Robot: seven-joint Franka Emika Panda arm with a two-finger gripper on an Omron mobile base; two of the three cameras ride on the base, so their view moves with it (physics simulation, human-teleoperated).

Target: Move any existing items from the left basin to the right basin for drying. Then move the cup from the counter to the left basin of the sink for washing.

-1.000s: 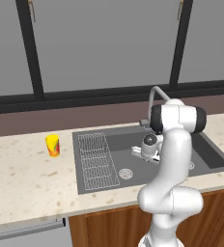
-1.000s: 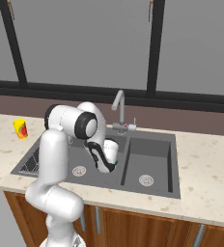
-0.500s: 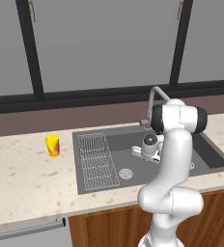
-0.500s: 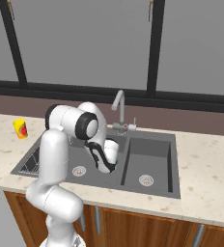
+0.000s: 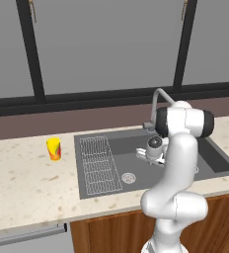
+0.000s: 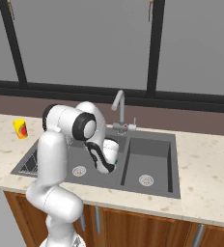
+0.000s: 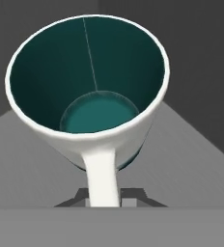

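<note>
Low inside the left basin (image 5: 131,153), gripper (image 7: 104,202) pinched on a teal-lined mug's (image 7: 90,87) white handle, walls nearby.

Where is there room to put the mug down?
The right basin looks bare, only its drain showing. The counter is open in front of the yellow cup. The left basin is crowded: the gripper holds a mug there.

White mug (image 7: 92,91) teal inside; yellow cup (image 5: 54,148).
</note>
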